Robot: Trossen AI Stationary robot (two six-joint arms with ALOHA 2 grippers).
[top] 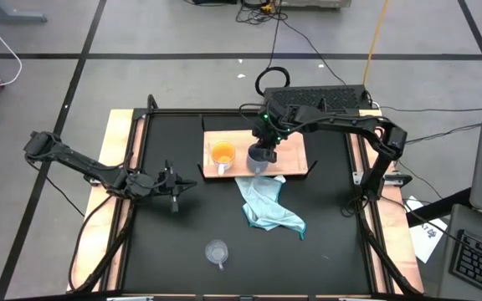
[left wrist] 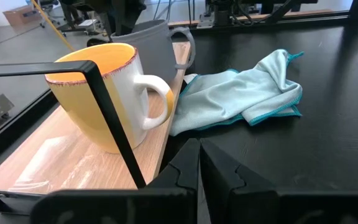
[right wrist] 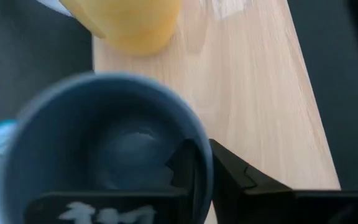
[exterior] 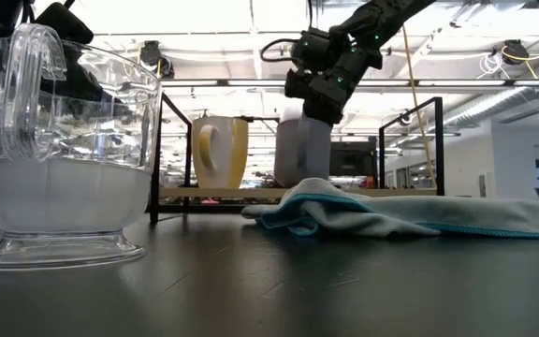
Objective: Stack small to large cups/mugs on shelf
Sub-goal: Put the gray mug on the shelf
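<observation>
The grey-blue mug [top: 260, 155] stands upright on the wooden shelf [top: 295, 150], right of the orange mug with a white handle [top: 223, 153], whose base rests on the board. My right gripper [right wrist: 202, 158] comes from above and is shut on the grey-blue mug [exterior: 299, 150]. The clear glass cup [top: 217, 251] stands on its base on the black table near the front edge. My left gripper [top: 176, 186] is shut and empty, left of the shelf, pointing toward it [left wrist: 199, 152]. My right gripper holds the grey-blue mug by its rim [right wrist: 199, 134], on the side away from the cloth. One finger is inside the mug and one outside. The fingers point down from above. The mug is upright, its base at the shelf board's level in the low view.
A light blue cloth [top: 266, 205] lies crumpled on the table just in front of the shelf, against its front edge [left wrist: 241, 90]. Black brackets [exterior: 157, 159] rise at the shelf's ends. The board right of the grey-blue mug [right wrist: 260, 93] is bare.
</observation>
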